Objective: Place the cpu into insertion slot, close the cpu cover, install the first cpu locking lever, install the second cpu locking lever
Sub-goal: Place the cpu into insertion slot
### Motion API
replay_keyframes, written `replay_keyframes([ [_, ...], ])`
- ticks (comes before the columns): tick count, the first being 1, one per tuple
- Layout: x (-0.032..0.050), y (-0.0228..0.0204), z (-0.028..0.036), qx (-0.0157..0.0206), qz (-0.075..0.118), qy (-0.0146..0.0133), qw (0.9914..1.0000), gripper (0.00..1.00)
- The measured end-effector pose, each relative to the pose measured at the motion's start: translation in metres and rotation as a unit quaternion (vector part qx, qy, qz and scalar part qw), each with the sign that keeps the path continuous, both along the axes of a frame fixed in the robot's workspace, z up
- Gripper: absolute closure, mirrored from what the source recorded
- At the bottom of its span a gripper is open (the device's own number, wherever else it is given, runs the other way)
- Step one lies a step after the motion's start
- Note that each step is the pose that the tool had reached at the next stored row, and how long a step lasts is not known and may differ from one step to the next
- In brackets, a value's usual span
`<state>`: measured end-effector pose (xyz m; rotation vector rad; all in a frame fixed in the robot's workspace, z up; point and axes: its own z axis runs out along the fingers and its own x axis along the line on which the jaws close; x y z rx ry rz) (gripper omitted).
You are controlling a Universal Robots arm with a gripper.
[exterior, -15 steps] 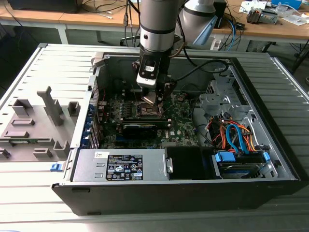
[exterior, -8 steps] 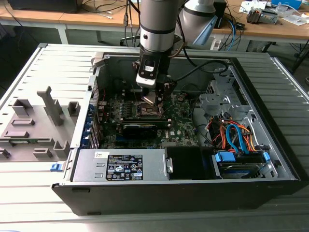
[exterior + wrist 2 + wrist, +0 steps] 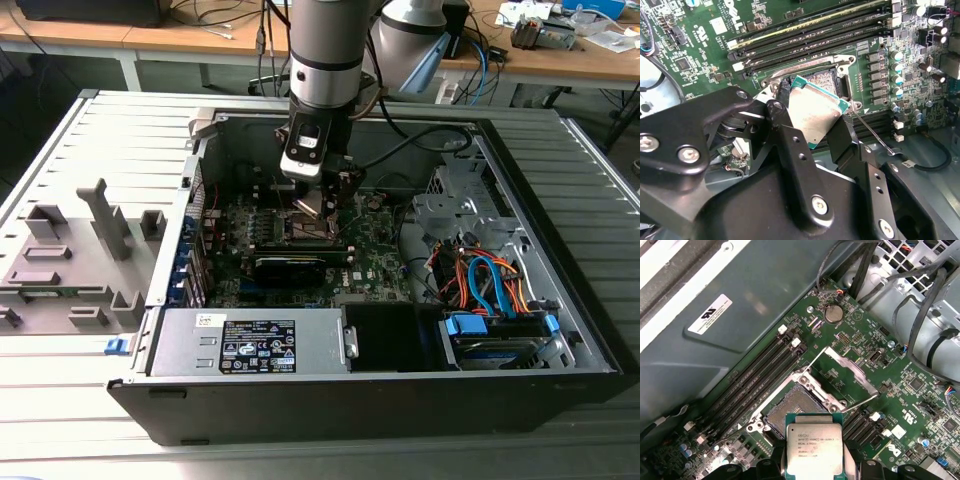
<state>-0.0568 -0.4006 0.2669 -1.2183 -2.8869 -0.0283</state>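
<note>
My gripper (image 3: 320,200) hangs inside the open computer case over the green motherboard (image 3: 375,255). It is shut on the cpu (image 3: 815,112), a flat square chip with a dull silver top and a green edge, pinched between the two black fingers (image 3: 785,132). The cpu is tilted and sits a little above the insertion slot (image 3: 824,77), apart from it. In the first wrist view the cpu (image 3: 814,450) lies just short of the bare insertion slot (image 3: 790,407). The cpu cover (image 3: 858,374) is swung open beside the slot. A thin locking lever (image 3: 870,131) stands released.
Long black memory slots (image 3: 755,380) run beside the socket. A grey power supply (image 3: 250,345) fills the case's front, with cables (image 3: 490,280) and a blue-tabbed drive (image 3: 495,330) at the exterior view's right. A grey fixture (image 3: 70,260) stands outside the case on the left.
</note>
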Motion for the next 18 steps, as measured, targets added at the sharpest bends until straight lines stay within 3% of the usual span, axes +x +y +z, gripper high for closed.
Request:
replay_keyframes([
  [18, 0.0000, 0.0000, -0.0003, 0.0000, -0.014, 0.0000, 0.99991, 0.46],
])
